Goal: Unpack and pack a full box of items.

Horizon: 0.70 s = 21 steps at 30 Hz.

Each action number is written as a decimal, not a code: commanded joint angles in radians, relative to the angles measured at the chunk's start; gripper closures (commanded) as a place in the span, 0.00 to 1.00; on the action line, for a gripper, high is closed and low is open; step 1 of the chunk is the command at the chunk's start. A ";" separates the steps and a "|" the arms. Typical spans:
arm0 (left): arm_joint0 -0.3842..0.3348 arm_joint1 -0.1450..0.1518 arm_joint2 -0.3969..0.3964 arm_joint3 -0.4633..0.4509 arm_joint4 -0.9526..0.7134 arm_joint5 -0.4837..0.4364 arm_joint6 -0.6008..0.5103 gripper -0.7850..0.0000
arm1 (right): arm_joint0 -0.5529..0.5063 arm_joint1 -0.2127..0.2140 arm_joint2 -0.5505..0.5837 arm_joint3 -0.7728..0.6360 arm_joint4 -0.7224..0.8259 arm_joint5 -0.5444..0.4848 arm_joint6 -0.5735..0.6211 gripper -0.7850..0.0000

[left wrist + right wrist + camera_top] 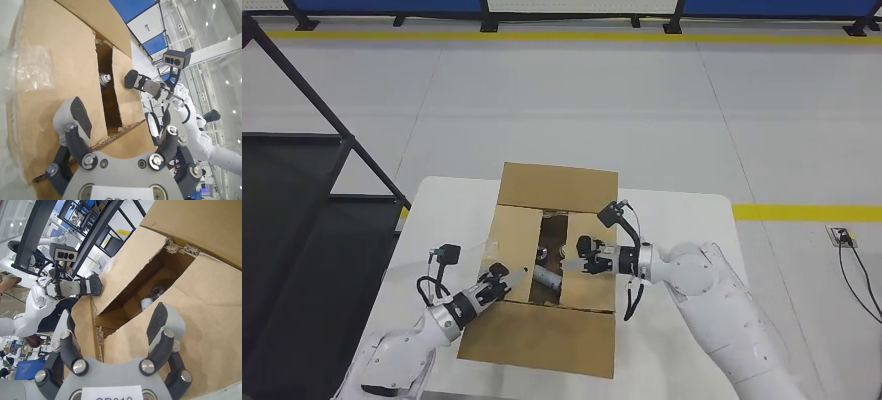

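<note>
A cardboard box [542,345] sits on a white table [682,215], with a spray can [547,279] inside. The left gripper [500,279] at 9 o'clock and the right gripper [582,256] at 3 o'clock both gape wide. Grey floor [642,100]; blue barriers [382,6] at 12 o'clock.

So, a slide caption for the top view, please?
Left claw and right claw, both open, at the side flaps of a cardboard box holding a can.

A brown cardboard box [557,190] is set on the table [682,215], its flaps parted over a narrow gap. A spray can [547,277] is seen standing inside, near a metal cylinder [157,291].
</note>
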 commanded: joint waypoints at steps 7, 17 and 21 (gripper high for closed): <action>0.053 0.012 -0.091 -0.092 -0.084 -0.044 -0.011 0.00 | -0.003 0.018 0.040 -0.041 0.054 -0.017 0.010 0.00; 0.207 0.038 -0.369 -0.159 -0.261 -0.137 -0.074 0.00 | -0.083 0.057 0.152 -0.170 0.111 -0.052 0.018 0.00; 0.285 0.048 -0.479 -0.119 -0.255 -0.181 -0.120 0.00 | -0.083 0.057 0.152 -0.170 0.111 -0.052 0.018 0.00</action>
